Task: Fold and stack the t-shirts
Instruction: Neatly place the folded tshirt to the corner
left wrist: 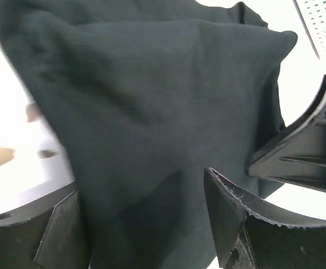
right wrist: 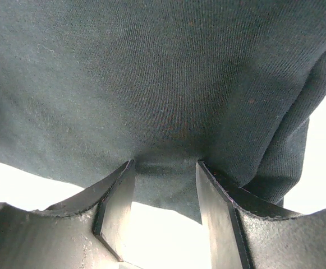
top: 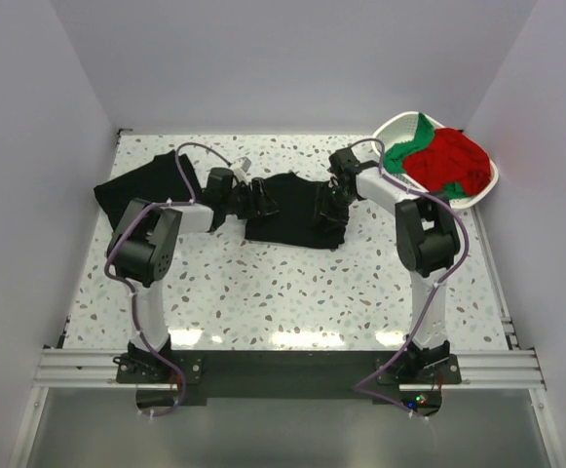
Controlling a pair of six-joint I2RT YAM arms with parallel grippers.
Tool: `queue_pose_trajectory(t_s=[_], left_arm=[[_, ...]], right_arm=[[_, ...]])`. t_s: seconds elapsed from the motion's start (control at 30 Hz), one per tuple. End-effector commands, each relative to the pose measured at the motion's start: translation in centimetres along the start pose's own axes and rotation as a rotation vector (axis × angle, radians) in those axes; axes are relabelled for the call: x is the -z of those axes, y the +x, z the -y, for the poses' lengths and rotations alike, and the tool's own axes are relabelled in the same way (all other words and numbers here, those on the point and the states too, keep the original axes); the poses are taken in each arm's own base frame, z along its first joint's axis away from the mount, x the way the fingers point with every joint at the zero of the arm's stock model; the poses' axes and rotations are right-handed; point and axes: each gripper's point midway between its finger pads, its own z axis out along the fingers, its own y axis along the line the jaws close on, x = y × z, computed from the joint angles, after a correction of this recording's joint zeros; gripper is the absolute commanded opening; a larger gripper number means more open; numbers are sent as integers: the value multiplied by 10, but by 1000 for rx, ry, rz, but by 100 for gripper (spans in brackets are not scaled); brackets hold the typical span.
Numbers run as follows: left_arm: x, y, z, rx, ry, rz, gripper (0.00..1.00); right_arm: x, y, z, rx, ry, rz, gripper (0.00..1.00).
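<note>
We see one black t-shirt (top: 287,210) lying partly folded and rumpled at the middle of the worktop (top: 292,283), its plain dark knit softly creased. A second black t-shirt (top: 144,185) lies folded toward the far-left corner. A red t-shirt (top: 450,161) and a green t-shirt (top: 407,148) sit bunched together, touching, in the white basket (top: 396,122) at the far right.

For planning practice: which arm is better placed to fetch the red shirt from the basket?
Probably right: the basket holding the red shirt sits beside that arm, far from the left.
</note>
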Motion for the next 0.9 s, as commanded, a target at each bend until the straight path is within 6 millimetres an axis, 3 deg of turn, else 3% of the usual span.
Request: queue_pose_trajectory(t_s=[0.0, 0.1, 0.17, 0.4, 0.47, 0.63, 0.87], left_arm=[[-13, 56, -15, 63, -77, -147, 74], [-17, 58, -9, 59, -75, -154, 72], [-18, 60, -10, 64, -92, -164, 63], [-8, 42, -36, 36, -309, -154, 9], [-4, 29, -38, 0, -362, -144, 0], [10, -3, -40, -84, -472, -129, 0], [38, -45, -54, -295, -651, -134, 0]], right_arm=[[-12, 3, 7, -7, 23, -24, 52], [-14, 5, 5, -3, 19, -29, 52], [-14, 4, 5, -4, 17, -27, 52], [-10, 5, 1, 11, 10, -26, 56], [-6, 5, -1, 21, 8, -22, 59], [8, 2, -4, 40, 13, -9, 67], [28, 2, -5, 62, 16, 13, 69]])
